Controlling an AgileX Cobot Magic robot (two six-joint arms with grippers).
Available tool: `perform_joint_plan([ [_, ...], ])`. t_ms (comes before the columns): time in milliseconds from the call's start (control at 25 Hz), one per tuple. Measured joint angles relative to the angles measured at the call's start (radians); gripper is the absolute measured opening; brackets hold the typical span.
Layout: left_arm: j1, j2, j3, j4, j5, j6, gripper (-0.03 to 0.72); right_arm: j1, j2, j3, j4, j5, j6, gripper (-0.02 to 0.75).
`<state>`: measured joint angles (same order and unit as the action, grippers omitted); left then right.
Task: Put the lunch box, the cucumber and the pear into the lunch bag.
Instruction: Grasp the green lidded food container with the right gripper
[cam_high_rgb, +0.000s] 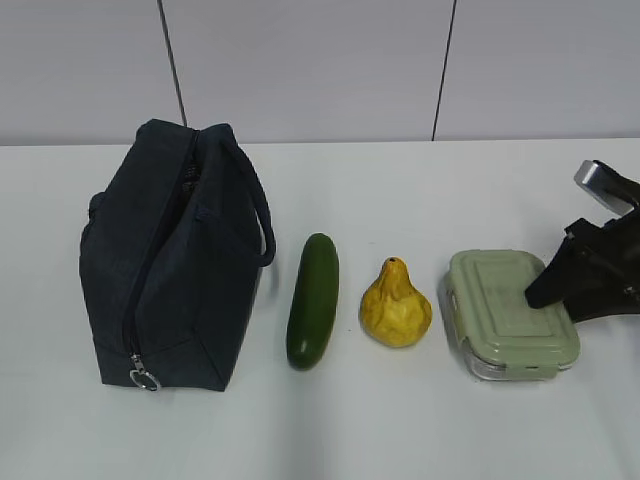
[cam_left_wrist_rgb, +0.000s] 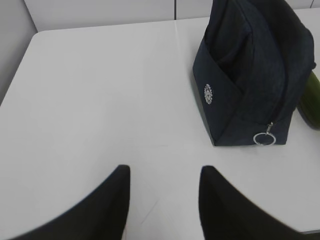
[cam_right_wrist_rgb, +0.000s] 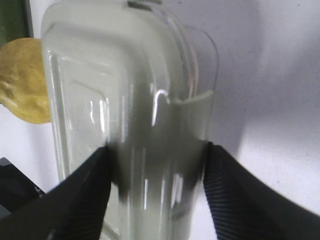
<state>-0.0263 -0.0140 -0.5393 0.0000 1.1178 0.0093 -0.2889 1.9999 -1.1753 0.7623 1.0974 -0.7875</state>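
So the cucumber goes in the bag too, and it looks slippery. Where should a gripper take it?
Across its middle, coming from above. The cucumber lies flat with free table on both long sides, bag and pear standing apart, so fingers fit either side.

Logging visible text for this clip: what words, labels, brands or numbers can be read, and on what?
No readable text in any view.
Lunch bag: small round white emblem on its end panel, too small and blurred to read.
Lunch box: lid shows only moulded ridges, no lettering.

The lunch box (cam_right_wrist_rgb: 135, 125) is blurred, its near end cut off.
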Motion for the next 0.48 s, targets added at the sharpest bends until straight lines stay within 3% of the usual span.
perform_joint_plan([
  [200, 0.000, 0.000, 0.000, 0.000, 0.000, 0.000, 0.276, 0.000, 0.000, -0.002, 0.001, 0.007, 0.000, 0.363],
  [480, 0.000, 0.000, 0.000, 0.000, 0.000, 0.000, 0.276, 0.000, 0.000, -0.003, 0.001, 0.012, -0.002, 0.361],
])
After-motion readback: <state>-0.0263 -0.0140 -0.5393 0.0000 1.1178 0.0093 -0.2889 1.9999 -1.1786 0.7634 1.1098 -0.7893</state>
